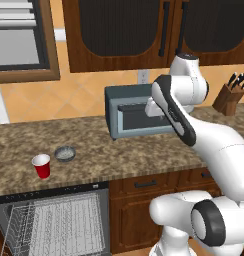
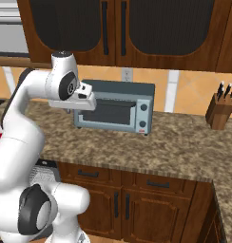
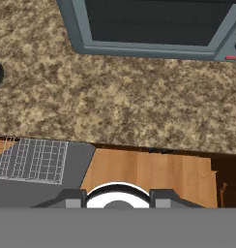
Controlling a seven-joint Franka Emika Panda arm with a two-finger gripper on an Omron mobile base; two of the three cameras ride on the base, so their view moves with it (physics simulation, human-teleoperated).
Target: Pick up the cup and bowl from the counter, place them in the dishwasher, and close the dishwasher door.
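While the arm stands high over the counter, nothing of the task has yet been taken up.

Left base view: the cup stands upright near the counter's front edge at the left, and the bowl sits just beside it, a little farther back and to the right, the two apart. Directly below them the dishwasher is open, its white wire rack exposed. The toaster oven stands farther right, against the wall, with the robot's hand in front of it.

Right base view: the hand hangs above the counter just left of the toaster oven's front; a knife block stands at the far right. The fingers themselves are not clear here.

Hand view: the gripper looks down on bare granite in front of the toaster oven, with the rack at lower left and the bowl's edge just visible at the left border. The fingertips stand apart (moderately so, as far as this low view allows) with nothing between them.

Judgement: the step in hand is the reach for a first item. To do it well, the hand should travel left until it is centred over the cup, then descend vertically, jaws straddling the tapered wall below the rim, keeping clear of the neighbouring bowl.
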